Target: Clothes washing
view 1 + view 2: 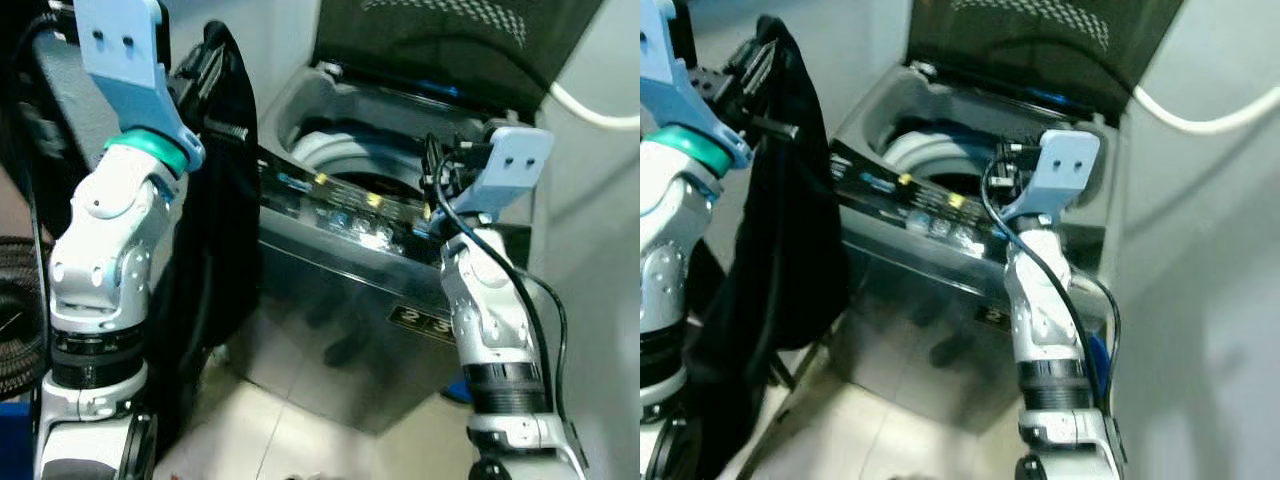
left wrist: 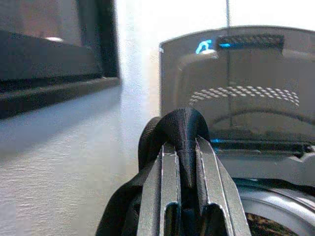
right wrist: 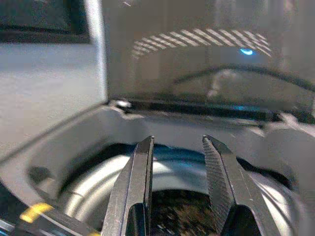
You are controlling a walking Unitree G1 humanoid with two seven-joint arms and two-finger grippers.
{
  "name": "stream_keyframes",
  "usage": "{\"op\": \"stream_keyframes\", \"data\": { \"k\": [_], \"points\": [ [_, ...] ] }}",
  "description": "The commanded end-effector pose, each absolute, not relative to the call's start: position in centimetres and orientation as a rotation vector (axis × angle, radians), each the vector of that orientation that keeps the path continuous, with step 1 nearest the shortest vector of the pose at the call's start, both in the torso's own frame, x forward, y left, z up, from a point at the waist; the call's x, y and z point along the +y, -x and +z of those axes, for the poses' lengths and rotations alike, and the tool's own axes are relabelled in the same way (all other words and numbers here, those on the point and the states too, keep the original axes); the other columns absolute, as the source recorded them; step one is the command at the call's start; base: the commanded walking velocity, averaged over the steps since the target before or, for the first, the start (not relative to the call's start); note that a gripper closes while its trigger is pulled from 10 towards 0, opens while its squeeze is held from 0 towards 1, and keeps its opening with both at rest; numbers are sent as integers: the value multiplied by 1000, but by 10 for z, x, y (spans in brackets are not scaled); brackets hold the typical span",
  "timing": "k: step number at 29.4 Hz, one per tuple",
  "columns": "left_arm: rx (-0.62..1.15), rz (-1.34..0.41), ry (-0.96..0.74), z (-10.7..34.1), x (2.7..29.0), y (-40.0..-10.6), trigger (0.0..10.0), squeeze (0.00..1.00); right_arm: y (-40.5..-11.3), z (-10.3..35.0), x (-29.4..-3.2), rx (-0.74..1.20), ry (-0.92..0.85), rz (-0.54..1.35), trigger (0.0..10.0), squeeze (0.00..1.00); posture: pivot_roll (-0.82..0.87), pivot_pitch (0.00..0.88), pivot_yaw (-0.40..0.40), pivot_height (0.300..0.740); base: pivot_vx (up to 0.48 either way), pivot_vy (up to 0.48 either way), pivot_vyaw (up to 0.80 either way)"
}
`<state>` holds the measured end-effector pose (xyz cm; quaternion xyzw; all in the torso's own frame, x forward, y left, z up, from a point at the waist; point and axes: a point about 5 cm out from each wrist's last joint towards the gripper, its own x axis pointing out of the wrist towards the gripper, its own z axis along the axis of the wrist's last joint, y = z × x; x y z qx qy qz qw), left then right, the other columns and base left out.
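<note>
While the black garment (image 1: 215, 200) is pinched in the left gripper (image 2: 186, 162) beside the washer (image 1: 340, 310), the right gripper (image 3: 177, 162) is held spread over the drum (image 3: 98, 191); cloth should be carried over the rim first.

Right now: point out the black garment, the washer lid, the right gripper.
black garment (image 1: 790, 240), right eye view, middle of hanging cloth
washer lid (image 1: 440, 45), left eye view, raised lid's underside
right gripper (image 3: 178, 147), right wrist view, between fingertips

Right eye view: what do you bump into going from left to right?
Left arm → black garment hanging from the left gripper → washing machine's drum opening → right arm → white hose.
</note>
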<state>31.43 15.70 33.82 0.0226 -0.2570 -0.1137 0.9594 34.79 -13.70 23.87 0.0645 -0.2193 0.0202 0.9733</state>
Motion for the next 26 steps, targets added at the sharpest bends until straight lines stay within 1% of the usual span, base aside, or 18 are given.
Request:
{"op": "stream_keyframes", "data": {
  "k": [1, 26],
  "points": [
    [-559, -255, -54, 345, 151, -310, 10000, 0, -348, 237, -144, -437, -127, 16, 10000, 0, 25, 23, -9, 740, 0, 0, -800],
    [-554, -252, -50, 343, 151, -312, 10000, 0, -347, 242, -142, -458, -140, 21, 10000, 0, 24, 28, -10, 740, 0, 0, -800]
  ]
}}
